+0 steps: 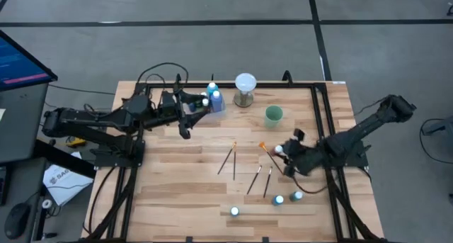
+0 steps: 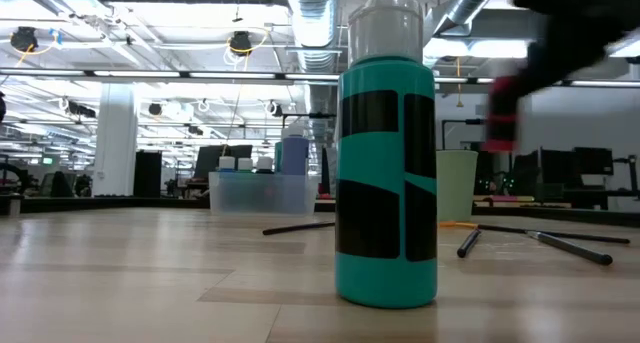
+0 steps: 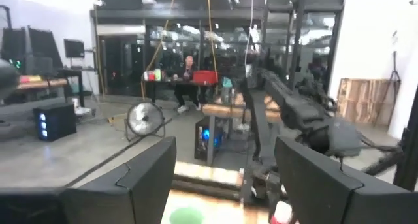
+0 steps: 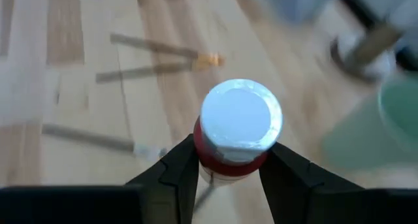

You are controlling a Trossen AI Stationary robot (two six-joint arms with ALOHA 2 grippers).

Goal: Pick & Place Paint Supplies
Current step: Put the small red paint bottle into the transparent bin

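Observation:
My right gripper (image 4: 230, 175) is shut on a red paint bottle with a white cap (image 4: 240, 119), above the table's right middle (image 1: 280, 150). Several thin brushes (image 1: 228, 158) lie flat on the wood at the centre. Three white-capped bottles (image 1: 279, 199) stand near the front edge, and one teal bottle (image 2: 387, 183) fills the low view. A clear bin (image 1: 214, 103) at the back holds blue bottles. My left gripper (image 1: 185, 124) hovers open beside that bin with nothing between its fingers (image 3: 140, 178). My right gripper pinches the red body just under the white cap (image 4: 225, 160) between its two fingers (image 4: 179, 175), one on each side. The fingers slant down from the table's right. The bottle is lifted clear of the wood (image 2: 500, 118), its cap facing the wrist camera.
A green cup (image 1: 274, 115) stands just beyond my right gripper. A white globe on a metal base (image 1: 245, 87) sits at the back edge. An orange-tipped brush (image 1: 267, 151) lies under the right gripper. Black frame rails (image 1: 322, 122) run along the table's right side.

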